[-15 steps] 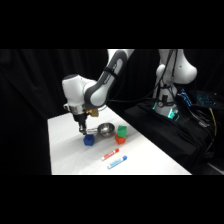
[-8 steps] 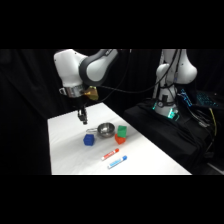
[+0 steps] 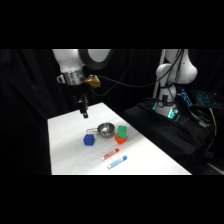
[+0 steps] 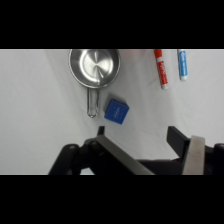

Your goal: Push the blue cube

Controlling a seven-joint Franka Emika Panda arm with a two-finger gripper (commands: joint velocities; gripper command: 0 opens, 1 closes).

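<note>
My fingers (image 4: 179, 139) are spread wide and hold nothing. They hang high over the worktop (image 3: 65, 145), near its far end. The blue cube (image 4: 116, 110) sits on the worktop below my fingers and a little in front of them, closer to my left finger than to my right one.

What could go wrong, biggest thing first. The worktop edge is not far from the blue cube, so I think a hard push that way could knock it off. The metal bowl (image 4: 94, 66) lies beyond the cube, and its handle ends just beside the cube. If I push that way, or come down a bit to the side, I might bump the handle and move the bowl too. The cube is small. If I hit only a corner, it may spin and slip away from my fingers. The red marker (image 4: 160, 67) and the blue marker (image 4: 182, 64) lie far in front of my right finger, and a long push could roll them.

What I cannot see well. My own arm is cut off at the top in the side view. The green cube (image 3: 121, 131) is missing from my wrist view. My finger bases are cut off there.
</note>
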